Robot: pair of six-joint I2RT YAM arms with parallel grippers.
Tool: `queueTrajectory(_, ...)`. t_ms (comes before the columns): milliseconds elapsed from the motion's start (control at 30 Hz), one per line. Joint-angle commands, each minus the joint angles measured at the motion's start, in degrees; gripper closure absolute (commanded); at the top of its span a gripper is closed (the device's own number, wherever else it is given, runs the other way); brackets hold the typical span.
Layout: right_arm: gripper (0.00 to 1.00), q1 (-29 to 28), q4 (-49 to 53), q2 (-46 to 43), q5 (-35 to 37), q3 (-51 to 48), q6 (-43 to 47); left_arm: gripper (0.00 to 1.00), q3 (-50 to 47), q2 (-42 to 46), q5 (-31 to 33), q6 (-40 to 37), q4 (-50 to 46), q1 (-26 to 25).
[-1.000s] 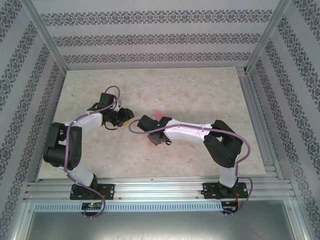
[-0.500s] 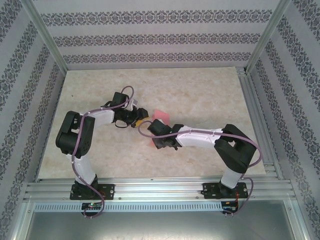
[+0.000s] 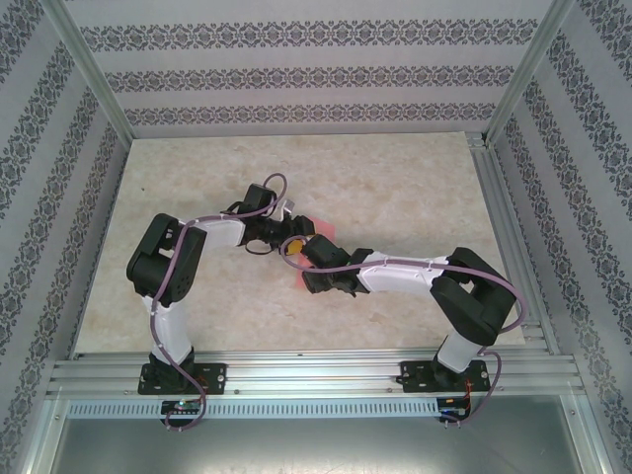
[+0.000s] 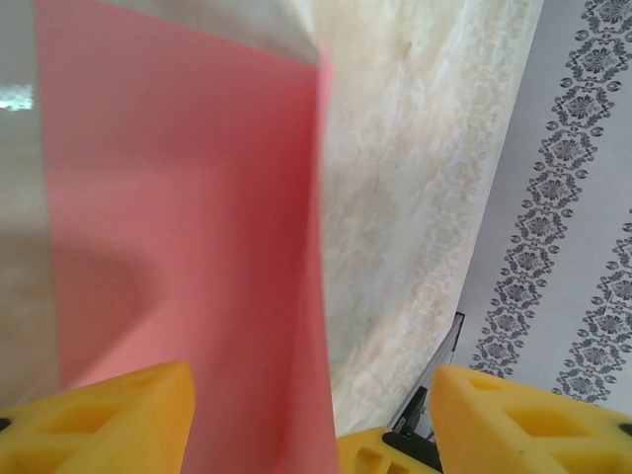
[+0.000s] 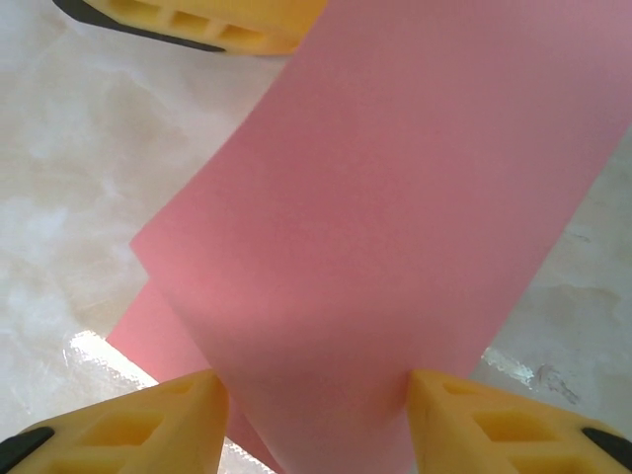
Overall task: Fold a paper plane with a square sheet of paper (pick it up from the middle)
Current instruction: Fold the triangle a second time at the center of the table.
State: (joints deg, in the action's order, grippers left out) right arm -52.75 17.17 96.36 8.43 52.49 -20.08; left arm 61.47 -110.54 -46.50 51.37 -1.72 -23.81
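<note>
The square sheet of paper (image 3: 322,231) is pink-red and bowed upward over the table's middle, mostly hidden under both wrists in the top view. My right gripper (image 5: 314,380) is half open, with the curved sheet (image 5: 395,197) between its yellow fingers (image 5: 158,415) but not clamped. My left gripper (image 4: 308,375) is open, with the sheet's raised edge (image 4: 178,197) running between its spread fingers, about midway between the two. From above, the left gripper (image 3: 289,235) meets the right gripper (image 3: 314,259) at the sheet.
The marbled beige table (image 3: 395,178) stretches bare behind and to both sides of the arms. Patterned walls and a metal frame (image 3: 499,197) bound it. One of the left gripper's yellow fingers (image 5: 197,25) shows at the top of the right wrist view.
The left arm has swung rightward to the sheet and its jaws have spread wider. The right arm has shifted slightly right with the sheet still between its fingers.
</note>
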Motion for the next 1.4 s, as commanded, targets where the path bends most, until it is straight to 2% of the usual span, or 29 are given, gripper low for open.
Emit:
queueTrajectory(0,0.49,0.19,-2.33,-2.03,-0.86,-1.03,-0.84,0.4,1.3,-0.45,-1.16,0.74,2.86,-0.45)
queueTrajectory(200,0.48,0.34,-2.69,-3.27,-0.73,-1.66,-1.23,0.7,1.24,-1.19,-1.66,1.86,3.96,-1.06)
queueTrajectory(367,0.42,0.13,-3.91,-8.07,-1.67,-3.25,-4.68,0.83,0.98,-1.02,-0.75,3.1,3.82,-1.33)
queueTrajectory(467,0.38,-0.65,-11.54,-12.8,-2.6,-8.46,-5.35,0.88,0.32,-1.08,-0.54,4.85,5.05,-1.43)
queueTrajectory(533,0.37,-1.29,-18.71,-15.83,-4.4,-13.3,-3.27,0.88,0.15,-0.9,-0.08,5.4,5.2,-1.44)
queueTrajectory(567,0.3,-2.28,-21.3,-16.91,-3.14,-15.24,-2.22,0.88,-0.16,-0.65,0.23,5.89,5.56,-1.43)
queueTrajectory(633,0.28,-3.65,-22.0,-18.11,1.24,-16.71,-1.27,0.88,-0.62,-0.22,0.6,6.9,6.15,-1.5)
queueTrajectory(833,0.27,-5.26,-8.67,-11.73,8.73,-7.36,-0.03,0.86,-1.05,0.18,1.19,7.98,6.05,-1.64)
queueTrajectory(1100,0.23,-9.35,-4.23,-3.28,12.08,0.31,1.68,0.86,-0.79,0.14,0.85,7.91,5.85,-1.63)
queueTrajectory(1300,0.27,-9.66,-0.04,-1.29,16.99,2.6,-0.62,0.86,-0.5,0.24,1.03,7.01,4.58,-1.66)
queueTrajectory(1367,0.35,-9.41,-0.5,-2.51,16.51,1.9,-0.99,0.86,-0.5,0.2,1.23,6.65,4.12,-1.63)
